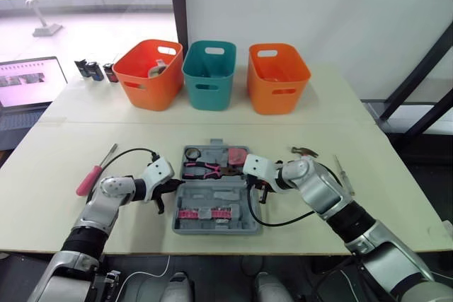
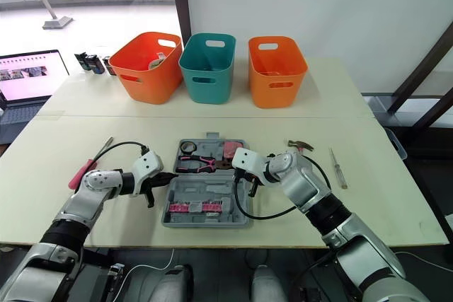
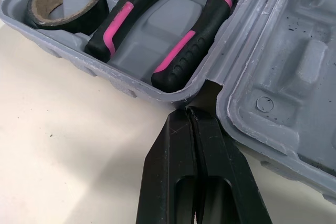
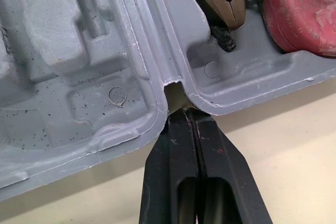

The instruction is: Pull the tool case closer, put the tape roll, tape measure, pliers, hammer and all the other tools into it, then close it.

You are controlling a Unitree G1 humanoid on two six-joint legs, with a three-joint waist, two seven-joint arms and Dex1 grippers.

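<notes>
Tool case (image 1: pixel 212 206) lies open at the near middle of the table. The left gripper (image 3: pixel 190 116) and right gripper (image 4: pixel 190 115) each have their fingers pressed together, pinching nothing, with tips set at the hinge notches on the case's left and right edges. Risk: wedged tips give no real hold, so a pull may slip out of a notch or load one side, skewing the case or flipping a half and jolting the tape roll (image 3: pixel 65 1), pliers (image 3: pixel 157 30) and tape measure (image 4: pixel 302 14) out of the far half. Farther out, the hammer (image 1: pixel 304 151) at right and screwdriver (image 1: pixel 94 172) at left lie outside the case, and a skewed case could sweep into either.
</notes>
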